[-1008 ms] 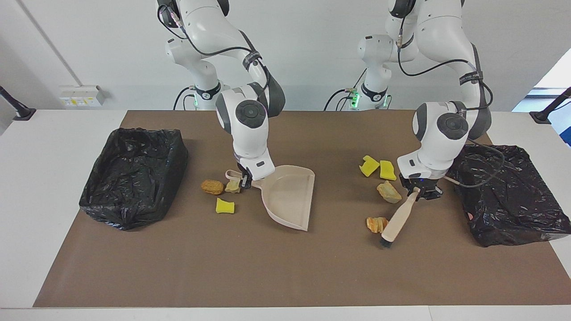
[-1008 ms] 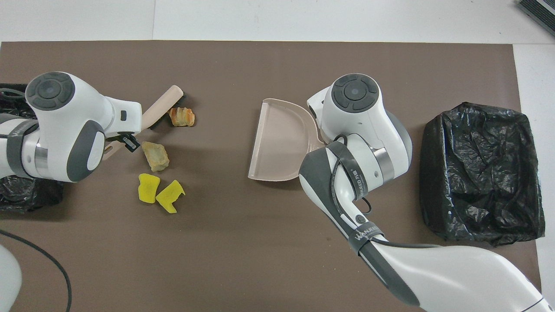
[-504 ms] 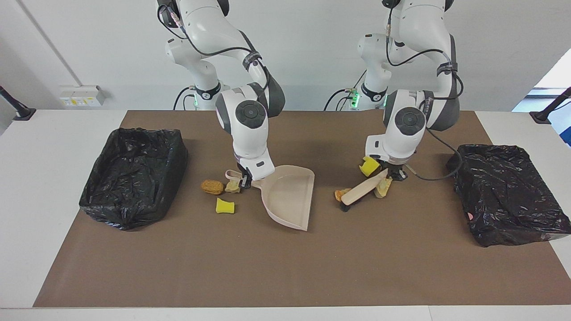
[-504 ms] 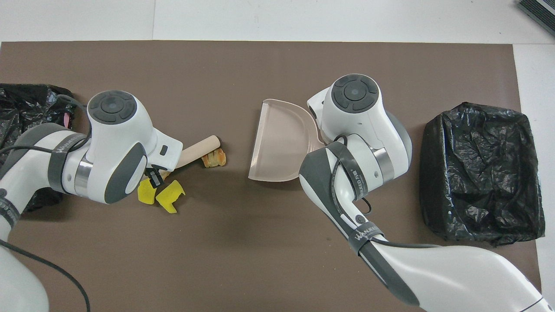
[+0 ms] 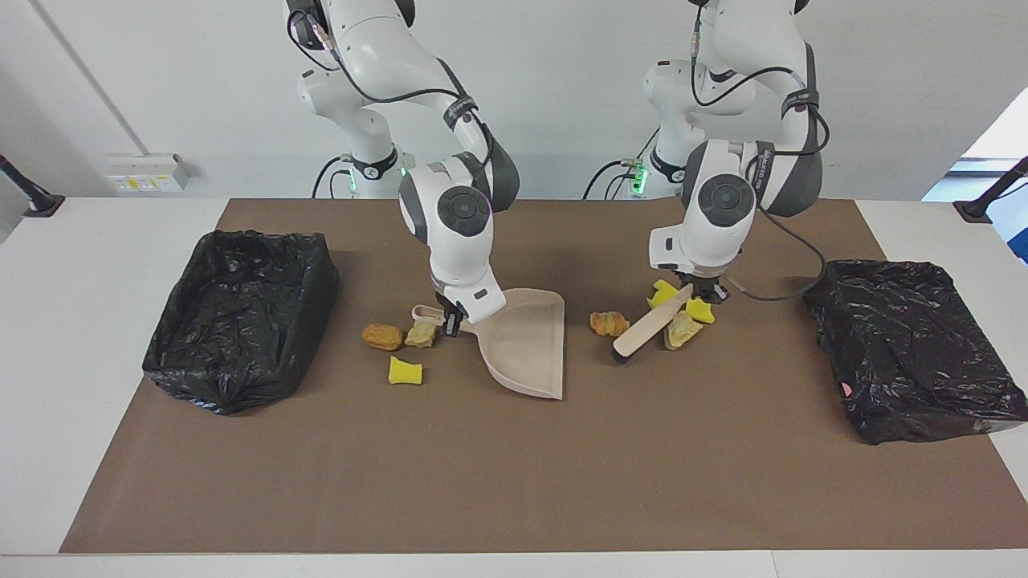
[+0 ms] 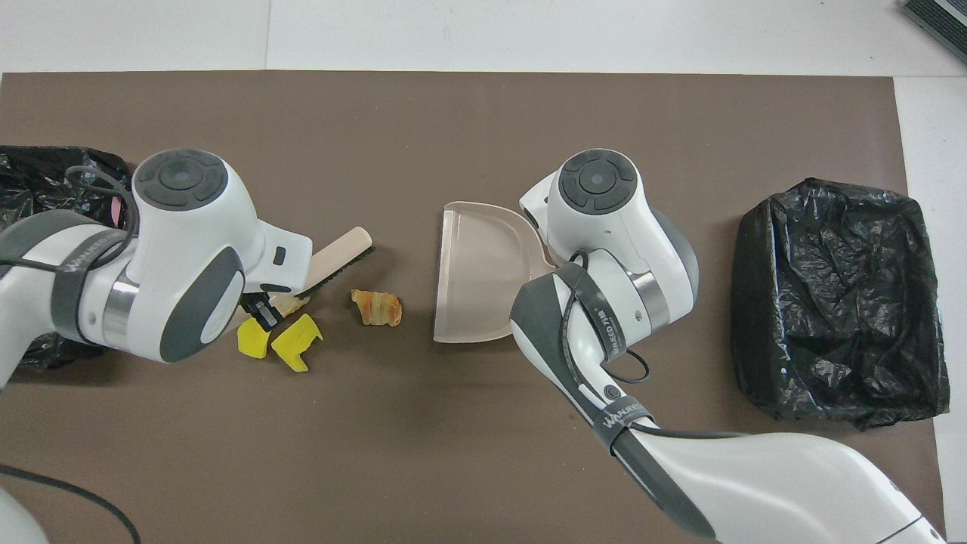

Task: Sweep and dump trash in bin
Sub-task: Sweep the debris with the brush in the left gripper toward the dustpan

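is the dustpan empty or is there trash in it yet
Empty. The dustpan shows only its bare beige inside in both views; the nearest scrap, the orange lump, lies on the mat just outside its open edge.

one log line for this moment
left gripper: shut on beige brush | right gripper: shut on beige plastic dustpan | orange bread-like scrap: between them

You can read one brand only: "WANJEED" in white on the dark strap round the right arm (image 6: 621,414), overhead view. The left arm's strap (image 6: 83,253) carries the same kind of lettering, partly legible. No other readable text, nos. or signs.
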`<state>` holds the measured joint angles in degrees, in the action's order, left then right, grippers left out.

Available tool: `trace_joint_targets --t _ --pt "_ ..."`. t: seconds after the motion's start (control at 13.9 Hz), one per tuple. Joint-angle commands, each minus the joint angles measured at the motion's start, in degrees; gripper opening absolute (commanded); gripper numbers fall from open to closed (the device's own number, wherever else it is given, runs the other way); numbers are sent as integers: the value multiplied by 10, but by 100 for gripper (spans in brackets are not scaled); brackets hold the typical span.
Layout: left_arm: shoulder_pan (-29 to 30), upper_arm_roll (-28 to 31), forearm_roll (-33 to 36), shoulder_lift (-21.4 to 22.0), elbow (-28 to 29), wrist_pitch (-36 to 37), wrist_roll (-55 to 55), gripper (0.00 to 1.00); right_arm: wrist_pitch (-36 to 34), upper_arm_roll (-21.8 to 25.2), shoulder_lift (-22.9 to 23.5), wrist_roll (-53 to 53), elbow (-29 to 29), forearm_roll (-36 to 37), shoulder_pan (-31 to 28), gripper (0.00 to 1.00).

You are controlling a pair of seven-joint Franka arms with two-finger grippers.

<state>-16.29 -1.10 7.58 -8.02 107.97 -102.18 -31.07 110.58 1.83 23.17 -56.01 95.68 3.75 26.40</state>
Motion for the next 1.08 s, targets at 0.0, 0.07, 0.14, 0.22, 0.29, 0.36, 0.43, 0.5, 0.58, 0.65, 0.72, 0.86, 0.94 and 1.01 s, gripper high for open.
trace_joint_targets --t 0.0,0.07,0.14,0.22,0.29,0.36,0.43,0.5,0.58,0.65,0.72,0.86,0.94,1.01 --pt "20 0 -9 47 9 46 114 0 17 -2 -25 -23 31 -2 -5 0" --pt "24 0 -9 51 16 58 160 0 17 -2 -25 -23 32 -1 -5 0" --pt "27 0 -9 62 29 61 205 0 17 -2 -25 -23 32 -1 -4 0" --pt "38 0 -9 76 56 56 254 0 17 -2 -25 -24 33 -1 -2 0" --pt "45 0 -9 93 87 48 308 0 17 -2 -24 -33 33 1 2 0" --pt "50 0 -9 119 127 45 348 0 17 -2 -24 -51 33 6 5 0" --pt "56 0 -10 142 168 22 375 0 16 -2 -24 -60 33 8 7 0" --pt "63 0 -10 165 212 -11 415 0 15 -2 -25 -61 34 8 8 0" --pt "70 0 -9 183 248 -40 461 0 13 -2 -25 -61 34 8 14 0" --pt "77 0 -9 187 268 -56 508 0 14 -2 -25 -61 35 8 19 0" --pt "81 0 -9 187 274 -63 534 0 14 -2 -25 -61 35 8 18 0" --pt "70 -1 -11 183 282 -78 572 0 14 -2 -25 -60 35 8 18 0" --pt "55 -1 -11 180 293 -94 580 0 14 -2 -25 -60 35 8 19 0" --pt "42 -1 -25 180 305 -121 584 0 14 -2 -25 -60 35 8 19 0"
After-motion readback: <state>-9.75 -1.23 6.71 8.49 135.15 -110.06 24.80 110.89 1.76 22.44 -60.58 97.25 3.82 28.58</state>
